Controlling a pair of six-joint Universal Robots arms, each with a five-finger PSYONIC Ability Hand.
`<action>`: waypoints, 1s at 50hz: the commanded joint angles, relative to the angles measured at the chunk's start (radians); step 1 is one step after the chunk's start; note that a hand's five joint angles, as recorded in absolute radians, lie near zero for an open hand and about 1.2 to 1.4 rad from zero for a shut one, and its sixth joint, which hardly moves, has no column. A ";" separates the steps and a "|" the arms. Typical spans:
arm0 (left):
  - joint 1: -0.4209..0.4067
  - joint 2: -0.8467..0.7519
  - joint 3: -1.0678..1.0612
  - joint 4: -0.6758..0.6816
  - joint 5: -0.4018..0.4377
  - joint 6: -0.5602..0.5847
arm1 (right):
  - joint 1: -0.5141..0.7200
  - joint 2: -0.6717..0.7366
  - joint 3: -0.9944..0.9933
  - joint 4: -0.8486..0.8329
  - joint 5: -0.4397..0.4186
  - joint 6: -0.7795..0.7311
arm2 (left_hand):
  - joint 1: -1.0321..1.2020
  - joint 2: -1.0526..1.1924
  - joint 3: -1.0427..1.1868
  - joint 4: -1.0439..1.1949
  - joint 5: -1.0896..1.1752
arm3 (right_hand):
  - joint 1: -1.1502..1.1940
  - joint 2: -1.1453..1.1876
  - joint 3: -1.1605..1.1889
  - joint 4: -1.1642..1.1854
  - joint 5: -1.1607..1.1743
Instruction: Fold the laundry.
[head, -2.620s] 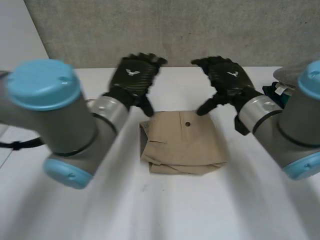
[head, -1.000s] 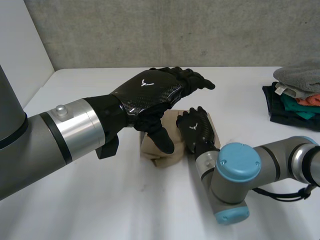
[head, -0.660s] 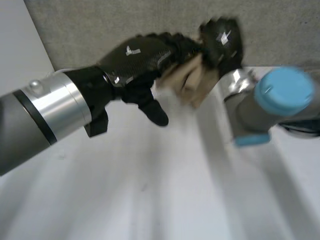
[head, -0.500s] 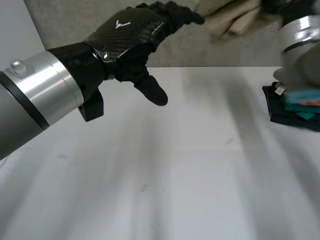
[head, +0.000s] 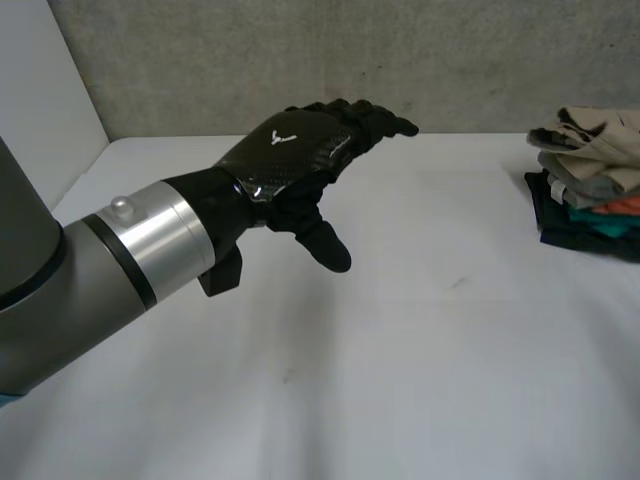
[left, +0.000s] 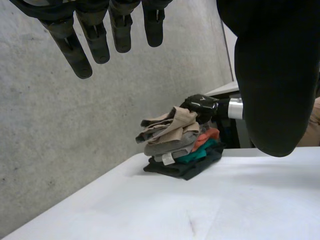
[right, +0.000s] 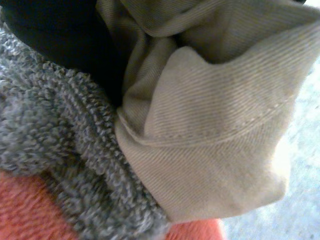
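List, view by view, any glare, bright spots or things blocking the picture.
Head view: sheen on the left hand's glossy back. Left wrist view: its dark thumb hides part of the table. Right wrist view: tan garment brightest along the fold's edge.

This looks like a robotics lab or test cell rather than a home. I work at a plain white table (head: 450, 380) that stands against a raw concrete wall (head: 300, 60), with a blank white panel (head: 50, 110) along the table's left edge. My left arm (head: 100, 270), stretched over the table, is grey machine housing with a metal cuff. A pile of folded clothes (head: 590, 190) sits at the table's right edge as test material.
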 joint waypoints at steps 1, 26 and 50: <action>-0.014 -0.007 -0.003 -0.006 -0.004 0.013 | 0.010 -0.019 0.059 0.004 0.031 -0.067 | -0.014 -0.029 -0.029 -0.032 -0.049 | 0.347 0.229 0.214 0.195 0.237; -0.061 0.107 0.000 -0.015 -0.017 -0.014 | -0.097 -0.565 0.302 0.576 0.420 -0.278 | -0.014 -0.029 -0.029 -0.032 -0.049 | -0.875 -0.993 -1.008 -1.027 -0.985; 0.286 0.228 0.210 -0.194 -0.527 0.140 | 0.362 -0.992 0.686 -0.096 0.240 -0.049 | -0.014 -0.029 -0.029 -0.032 -0.049 | -0.875 -0.993 -1.008 -1.027 -0.985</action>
